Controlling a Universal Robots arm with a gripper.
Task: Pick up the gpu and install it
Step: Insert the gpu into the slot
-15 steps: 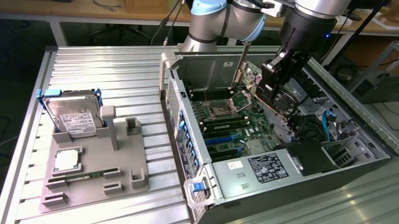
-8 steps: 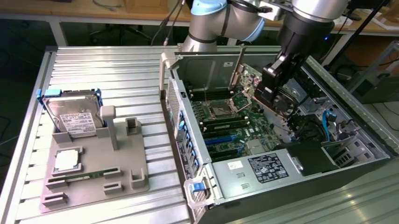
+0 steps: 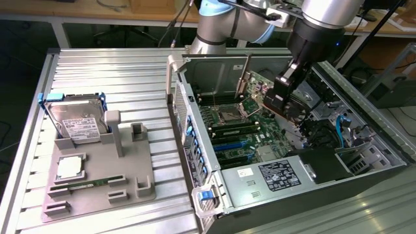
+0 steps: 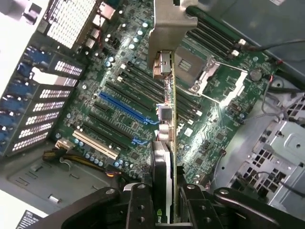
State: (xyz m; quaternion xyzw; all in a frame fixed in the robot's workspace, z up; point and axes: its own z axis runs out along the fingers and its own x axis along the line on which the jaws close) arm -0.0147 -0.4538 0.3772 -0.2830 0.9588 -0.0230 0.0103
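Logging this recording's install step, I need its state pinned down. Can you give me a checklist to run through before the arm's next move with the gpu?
1. gpu clamped edge-on in the gripper: ok.
2. gpu over the motherboard: ok.
3. gpu seated in a slot: not ok, it hangs above the board.
4. Blue slot free of any card: ok.
5. Card's lower edge lined up with a slot: cannot tell.
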